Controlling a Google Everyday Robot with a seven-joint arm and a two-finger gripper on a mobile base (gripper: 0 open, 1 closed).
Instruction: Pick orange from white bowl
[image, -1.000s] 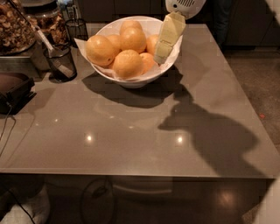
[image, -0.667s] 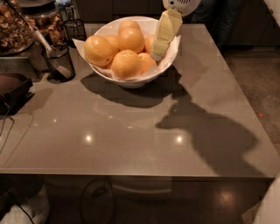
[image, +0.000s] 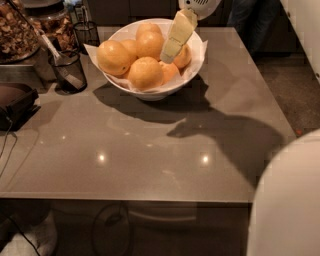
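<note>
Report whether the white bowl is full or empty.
Full. The white bowl holds oranges heaped up to its rim. The gripper is over the heap.

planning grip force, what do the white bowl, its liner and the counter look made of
The white bowl: probably glazed ceramic, glossy wall; hard plastic possible. Its liner: thin paper, crumpled edge over the rim. The counter: polished stone or laminate, it mirrors lights. The gripper hovers over the bowl above the oranges.

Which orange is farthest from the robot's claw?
The orange at the left edge of the bowl; the gripper hangs over the right side near the others.
</note>
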